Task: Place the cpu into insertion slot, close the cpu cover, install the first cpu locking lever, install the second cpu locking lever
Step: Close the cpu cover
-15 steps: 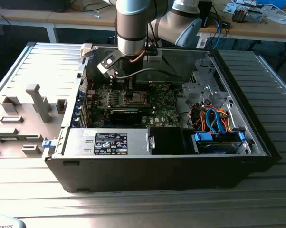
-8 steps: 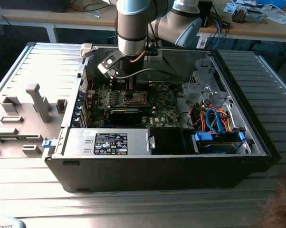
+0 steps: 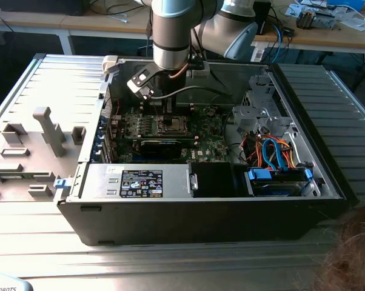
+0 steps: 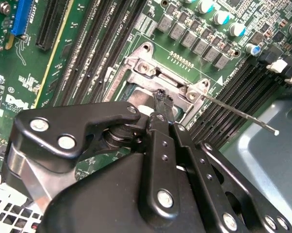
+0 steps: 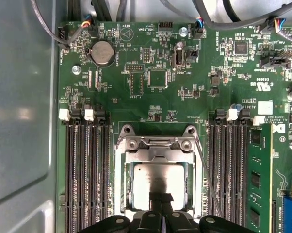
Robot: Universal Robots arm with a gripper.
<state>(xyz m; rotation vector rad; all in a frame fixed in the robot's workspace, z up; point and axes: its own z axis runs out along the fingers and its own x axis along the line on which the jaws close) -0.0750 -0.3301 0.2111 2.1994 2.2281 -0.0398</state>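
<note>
Silvery cpu cover [image 5: 158, 156] over cpu [image 5: 158, 177]; gripper [image 5: 160, 196] closed above it; memory slots [image 5: 85, 174] flank; locking lever [image 4: 243, 115] juts beside.

One green motherboard [image 5: 185, 97] is carrying one cpu [image 5: 158, 175], framed by one cpu cover [image 5: 158, 156]. Eight memory slots [image 5: 83, 170] are flanking it, four per side, and one is holding one memory module [image 5: 260, 170]. One coin battery [image 5: 102, 52] is showing, and one pincer [image 5: 160, 198] is pointing at the chip.
</note>
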